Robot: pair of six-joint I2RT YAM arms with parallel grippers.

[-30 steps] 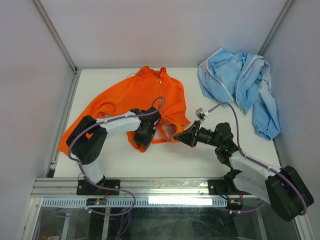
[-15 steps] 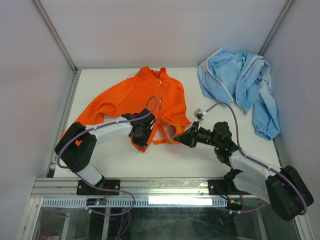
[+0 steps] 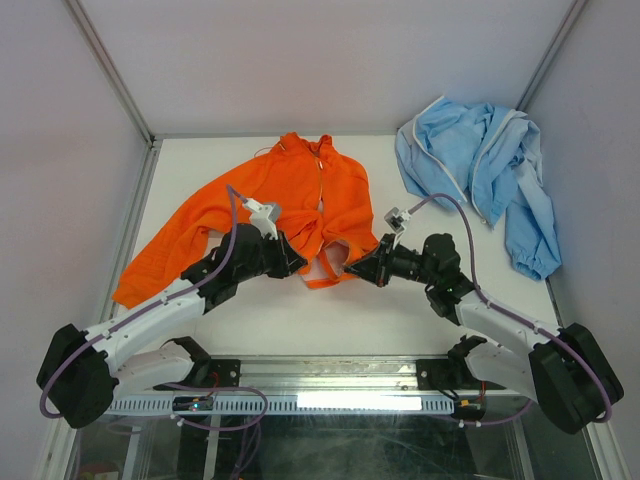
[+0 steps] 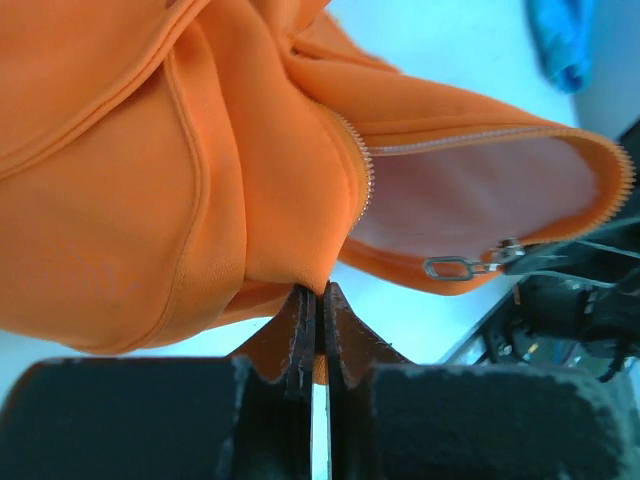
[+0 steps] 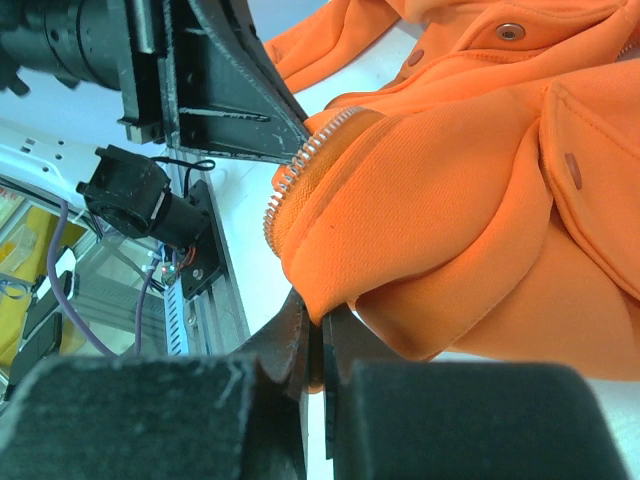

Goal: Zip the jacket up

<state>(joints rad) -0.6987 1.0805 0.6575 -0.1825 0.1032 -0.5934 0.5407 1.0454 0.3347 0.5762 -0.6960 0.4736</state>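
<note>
The orange jacket lies spread on the white table, collar at the far side, its lower front bunched up. My left gripper is shut on a fold of the jacket's bottom hem. The left wrist view shows the zipper teeth, the pale lining and the metal zipper pull. My right gripper is shut on the opposite hem edge, just beside a row of zipper teeth. The two grippers are close together.
A light blue garment with white trim lies crumpled at the back right. The enclosure's walls stand to the left, right and back. The table's near edge has a metal rail. The left gripper's finger shows in the right wrist view.
My left arm has risen and stretched out from the left, its gripper shifting right along the hem. The right gripper barely moved. The jacket's lower front is more bunched.
</note>
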